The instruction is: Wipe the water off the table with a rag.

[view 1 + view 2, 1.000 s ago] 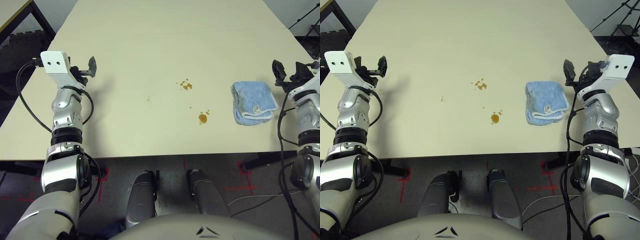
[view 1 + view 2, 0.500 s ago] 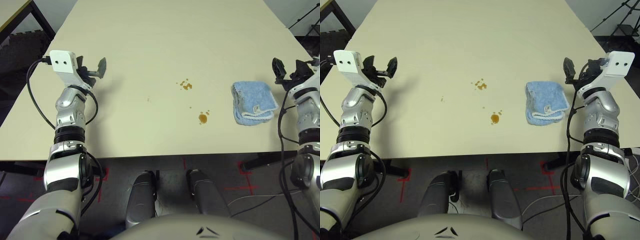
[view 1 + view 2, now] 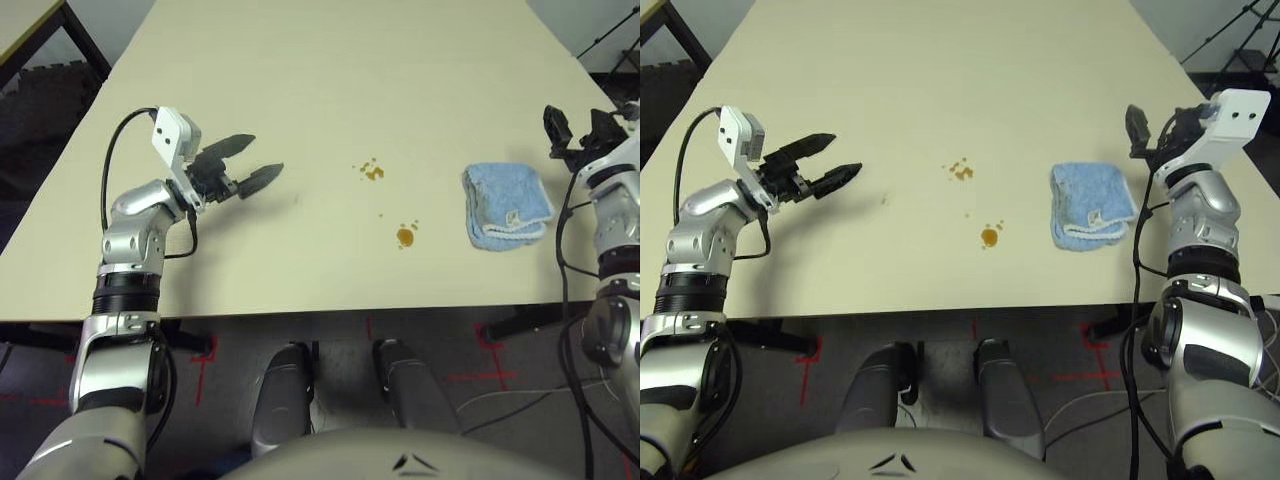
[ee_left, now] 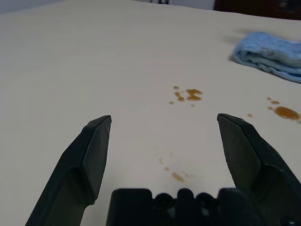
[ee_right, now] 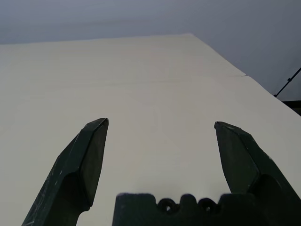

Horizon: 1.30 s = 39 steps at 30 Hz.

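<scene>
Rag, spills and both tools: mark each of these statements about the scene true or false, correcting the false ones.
1. The rag lies on the table. True.
2. The left tool is closed on the rag. False: its fingers stand open with nothing between them, and the rag lies well away, nearer the right tool.
3. The spilled liquid is amber-brown. True.
4. The rag covers the larger drop. False: that drop is uncovered, to the left of the rag.
5. The right tool is open and holds nothing. True.
6. The rag is spread out flat in a single layer. False: it is folded.
</scene>
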Each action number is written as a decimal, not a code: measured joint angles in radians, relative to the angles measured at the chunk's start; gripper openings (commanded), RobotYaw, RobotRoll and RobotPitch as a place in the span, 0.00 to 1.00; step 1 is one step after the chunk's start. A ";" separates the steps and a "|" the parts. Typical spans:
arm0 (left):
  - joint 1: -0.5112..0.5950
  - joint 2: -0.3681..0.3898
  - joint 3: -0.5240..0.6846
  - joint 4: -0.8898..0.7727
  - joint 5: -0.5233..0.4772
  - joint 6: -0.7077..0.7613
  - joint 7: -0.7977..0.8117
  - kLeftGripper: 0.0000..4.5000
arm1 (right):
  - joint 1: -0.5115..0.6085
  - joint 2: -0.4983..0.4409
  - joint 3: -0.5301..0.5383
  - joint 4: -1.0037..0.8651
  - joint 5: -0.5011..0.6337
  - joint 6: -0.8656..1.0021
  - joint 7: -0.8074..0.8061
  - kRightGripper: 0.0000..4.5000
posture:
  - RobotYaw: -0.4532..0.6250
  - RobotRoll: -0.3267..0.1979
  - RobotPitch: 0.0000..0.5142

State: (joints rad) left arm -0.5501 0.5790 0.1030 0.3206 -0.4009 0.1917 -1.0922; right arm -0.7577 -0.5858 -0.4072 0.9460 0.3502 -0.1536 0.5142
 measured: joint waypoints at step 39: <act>-0.015 -0.010 -0.045 0.051 0.048 -0.032 -0.051 1.00 | 0.365 -0.145 0.008 -0.560 0.217 0.918 0.199 1.00 | 0.28 0.62 0.30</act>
State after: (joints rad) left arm -0.5649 0.5689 0.0580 0.3721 -0.3529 0.1597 -1.1430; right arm -0.3922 -0.7306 -0.3995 0.3858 0.5669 0.7645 0.7131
